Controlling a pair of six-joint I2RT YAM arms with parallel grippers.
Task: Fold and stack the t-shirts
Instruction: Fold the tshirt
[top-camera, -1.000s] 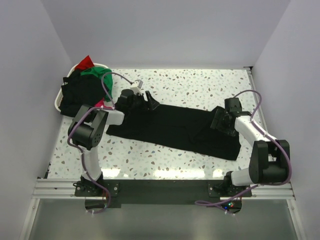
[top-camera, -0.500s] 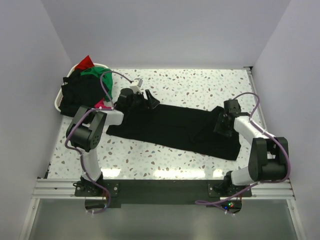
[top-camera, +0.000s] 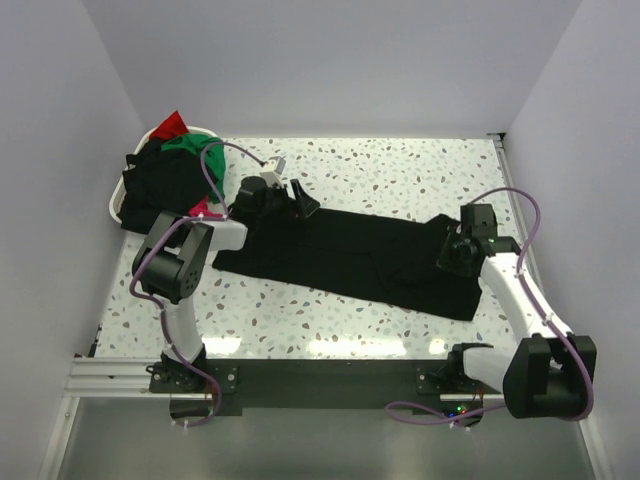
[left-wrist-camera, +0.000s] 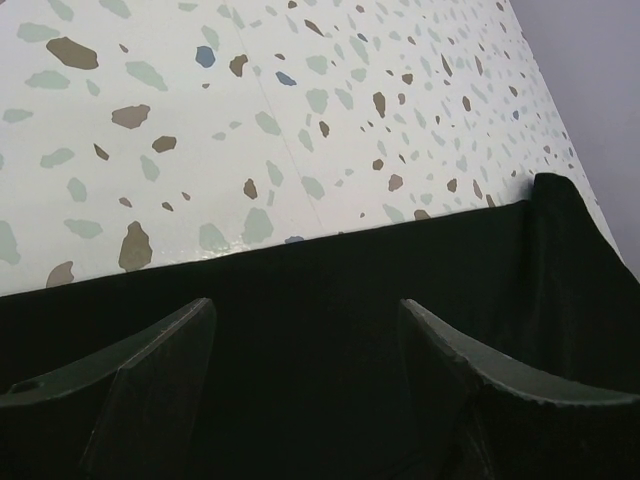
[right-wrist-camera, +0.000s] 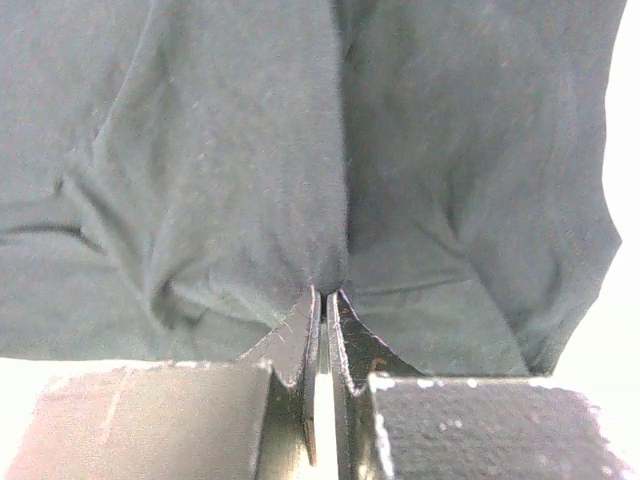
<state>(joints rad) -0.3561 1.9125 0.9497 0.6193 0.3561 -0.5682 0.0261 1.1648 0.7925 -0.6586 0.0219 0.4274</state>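
Observation:
A black t-shirt (top-camera: 340, 255) lies spread in a long band across the table (top-camera: 400, 170). My left gripper (top-camera: 300, 205) hovers open over the shirt's far left edge. In the left wrist view its fingers (left-wrist-camera: 160, 350) stand wide apart around the left gripper (left-wrist-camera: 305, 305), with only flat black cloth (left-wrist-camera: 420, 260) under them. My right gripper (top-camera: 455, 245) is at the shirt's right end. In the right wrist view the right gripper (right-wrist-camera: 325, 292) is shut, pinching a ridge of the black t-shirt (right-wrist-camera: 230, 150), and creases fan out from the tips.
A white basket (top-camera: 113, 205) stands at the far left corner. Black (top-camera: 160, 185), green (top-camera: 190, 145) and red (top-camera: 172, 125) shirts are heaped in it. A pink scrap (top-camera: 200, 210) shows beside the left arm. The table's right edge (top-camera: 505, 200) runs close to the right arm.
The right gripper has closed on the shirt's right end, and its arm has swung outward to the right. The left gripper has hardly moved and stays open.

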